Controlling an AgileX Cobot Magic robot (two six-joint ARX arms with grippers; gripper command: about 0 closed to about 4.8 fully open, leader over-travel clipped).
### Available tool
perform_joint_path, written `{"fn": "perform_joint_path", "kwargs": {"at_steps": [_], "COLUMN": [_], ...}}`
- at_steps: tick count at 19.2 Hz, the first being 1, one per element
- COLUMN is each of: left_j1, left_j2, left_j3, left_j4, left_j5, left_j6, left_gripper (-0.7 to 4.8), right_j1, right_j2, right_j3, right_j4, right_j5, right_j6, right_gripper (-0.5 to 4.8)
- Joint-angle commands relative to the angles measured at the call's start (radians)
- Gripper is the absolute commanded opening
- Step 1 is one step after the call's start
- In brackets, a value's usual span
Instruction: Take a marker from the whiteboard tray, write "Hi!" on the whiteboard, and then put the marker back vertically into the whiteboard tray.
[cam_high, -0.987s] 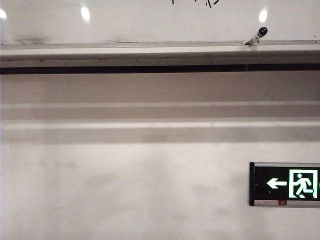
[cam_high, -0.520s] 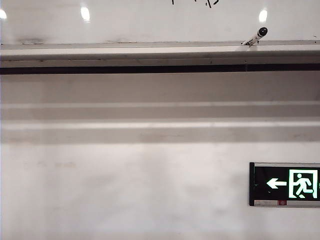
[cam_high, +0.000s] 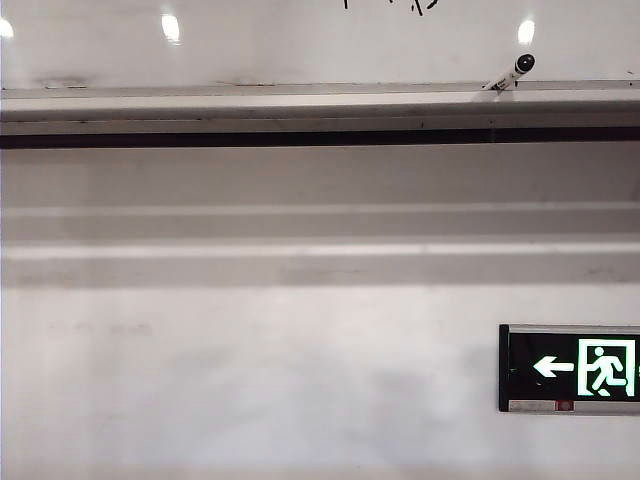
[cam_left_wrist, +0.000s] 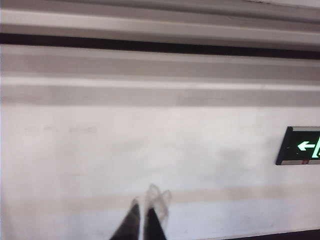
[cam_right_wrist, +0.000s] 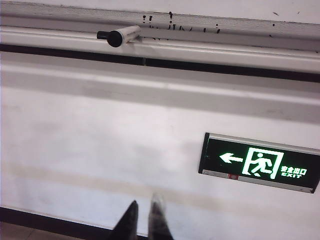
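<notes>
The marker (cam_high: 511, 75), white with a black cap, leans tilted on the whiteboard tray (cam_high: 250, 103) at the right, cap end sticking out from the tray. Small black strokes show at the board's upper edge. In the right wrist view the marker (cam_right_wrist: 121, 35) rests on the tray (cam_right_wrist: 225, 50), far from my right gripper (cam_right_wrist: 146, 201), which is slightly open and empty, low before the wall. My left gripper (cam_left_wrist: 143, 206) is blurred, its fingers close together with nothing between them; the tray (cam_left_wrist: 150, 27) lies far off. Neither gripper appears in the exterior view.
A green lit exit sign (cam_high: 570, 368) hangs on the matte wall below the tray at the right; it also shows as the sign (cam_right_wrist: 260, 162) and the sign (cam_left_wrist: 300, 146). Bands of light and shadow run along the wall under the tray.
</notes>
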Motion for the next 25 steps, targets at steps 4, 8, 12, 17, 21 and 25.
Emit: {"fn": "perform_joint_path", "kwargs": {"at_steps": [4, 8, 12, 17, 21, 25], "left_j1": [0.0, 0.0, 0.0, 0.0, 0.0, 0.0], "left_j2": [-0.001, -0.001, -0.001, -0.001, -0.001, -0.001], "left_j3": [0.0, 0.0, 0.0, 0.0, 0.0, 0.0], "left_j4": [0.006, 0.006, 0.006, 0.006, 0.006, 0.006], "left_j5": [-0.003, -0.004, -0.004, -0.003, -0.002, -0.002], "left_j6": [0.002, 0.002, 0.002, 0.002, 0.002, 0.002], "left_gripper": [0.27, 0.26, 0.26, 0.27, 0.27, 0.26], "right_j1": [-0.003, -0.191, -0.269, -0.267, -0.267, -0.266], "right_j2": [-0.002, -0.002, -0.002, -0.002, -0.002, -0.002], "right_j3": [0.0, -0.078, -0.196, -0.196, -0.196, -0.196], "right_j4": [0.018, 0.076, 0.256, 0.254, 0.254, 0.254], "right_j5": [0.002, -0.066, -0.111, -0.112, -0.112, -0.112], "right_j6": [0.003, 0.004, 0.052, 0.051, 0.051, 0.051], "right_gripper": [0.34, 0.34, 0.34, 0.34, 0.34, 0.34]}}
